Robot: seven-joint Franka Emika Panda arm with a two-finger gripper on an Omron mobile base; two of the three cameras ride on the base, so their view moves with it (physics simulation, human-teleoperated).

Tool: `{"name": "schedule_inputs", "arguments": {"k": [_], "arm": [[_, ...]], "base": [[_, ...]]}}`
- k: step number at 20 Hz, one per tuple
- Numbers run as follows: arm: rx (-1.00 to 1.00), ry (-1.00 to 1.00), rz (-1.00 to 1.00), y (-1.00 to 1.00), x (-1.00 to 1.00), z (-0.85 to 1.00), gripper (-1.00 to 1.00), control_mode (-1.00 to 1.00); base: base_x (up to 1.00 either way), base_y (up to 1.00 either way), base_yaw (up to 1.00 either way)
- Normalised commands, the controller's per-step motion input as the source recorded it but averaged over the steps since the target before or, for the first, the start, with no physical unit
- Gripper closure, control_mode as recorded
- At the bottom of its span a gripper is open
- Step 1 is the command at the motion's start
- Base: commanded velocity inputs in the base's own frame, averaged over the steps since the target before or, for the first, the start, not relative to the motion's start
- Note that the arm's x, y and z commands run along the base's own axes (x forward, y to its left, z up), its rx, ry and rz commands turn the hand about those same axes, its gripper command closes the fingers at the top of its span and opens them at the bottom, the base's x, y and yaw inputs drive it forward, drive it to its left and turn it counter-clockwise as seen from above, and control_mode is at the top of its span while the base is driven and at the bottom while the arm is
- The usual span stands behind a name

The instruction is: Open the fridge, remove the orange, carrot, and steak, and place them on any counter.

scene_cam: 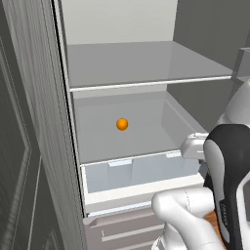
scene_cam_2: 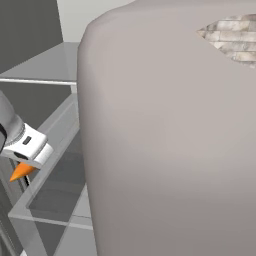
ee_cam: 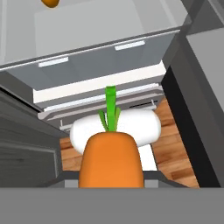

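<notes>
The fridge (scene_cam: 146, 63) is standing open, its white interior showing a grey upper shelf and a lower shelf whose front lip is running above pale drawers. The orange (scene_cam: 122, 124) is sitting alone on the lower shelf, well apart from both side walls and from the shelf edge, with open room all around it. The gripper (scene_cam_2: 24, 167) is hanging just outside the fridge front, its jaws nearly closed on the carrot (ee_cam: 111, 161), which is pointing its orange tip down in the right base view and showing its green top in the hand view. The fridge door (scene_cam_2: 170, 140) is looming just beside the hand. No writing or labels are readable anywhere.
</notes>
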Motion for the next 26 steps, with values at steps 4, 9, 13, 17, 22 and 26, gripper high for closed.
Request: {"name": "schedule_inputs", "arguments": {"k": [4,9,13,17,22,26], "arm": [[0.0,0.0,0.0,0.0,0.0,0.0,1.0,-1.0],[0.0,0.0,0.0,0.0,-0.06,0.0,1.0,1.0],[0.0,0.0,0.0,0.0,0.0,0.0,1.0,1.0],[0.0,0.0,0.0,0.0,0.0,0.0,1.0,1.0],[0.0,0.0,0.0,0.0,0.0,0.0,1.0,1.0],[0.0,0.0,0.0,0.0,0.0,0.0,1.0,1.0]], "base": [[0.0,0.0,0.0],[-0.68,0.0,0.0],[-1.0,-0.01,0.0],[-1.0,-0.03,0.0],[-1.0,-0.01,0.0],[-1.0,-0.01,0.02]]}}
